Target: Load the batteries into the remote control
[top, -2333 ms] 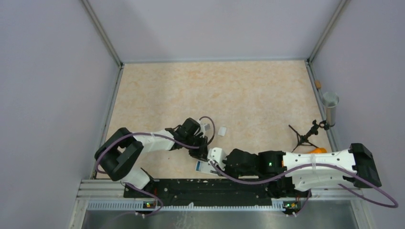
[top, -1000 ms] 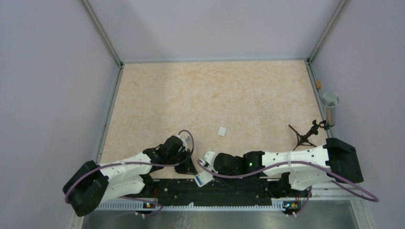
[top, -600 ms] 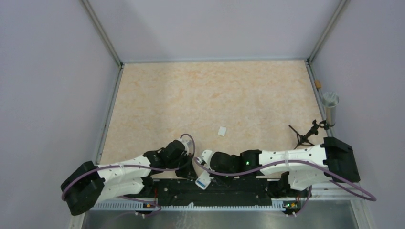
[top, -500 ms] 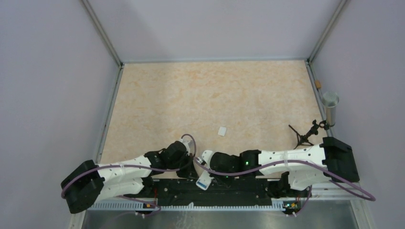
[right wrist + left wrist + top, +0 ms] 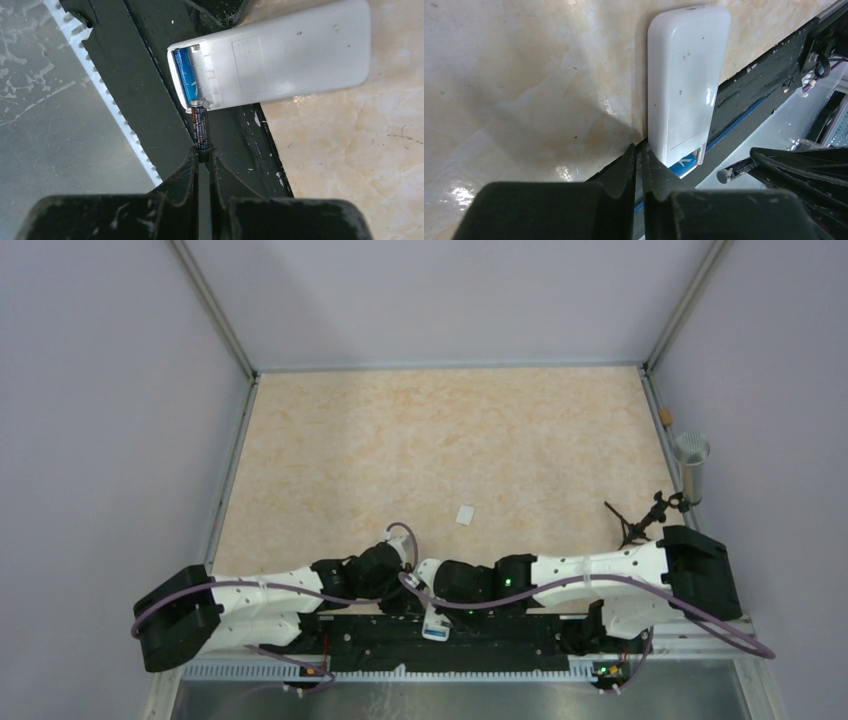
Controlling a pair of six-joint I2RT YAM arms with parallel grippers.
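one remote control (image 5: 290,55), two batteries (image 5: 200,129)

Tabletop (image 5: 450,430): pale beige, marbled finish. Lying on it we find a small white flat piece (image 5: 465,514) near the middle, well apart from a black spindly tripod-like object (image 5: 638,525) by the right edge. The remote control (image 5: 684,85) lies plain back up at the near edge, one end on the beige surface and the other end out over the black rail (image 5: 520,638).
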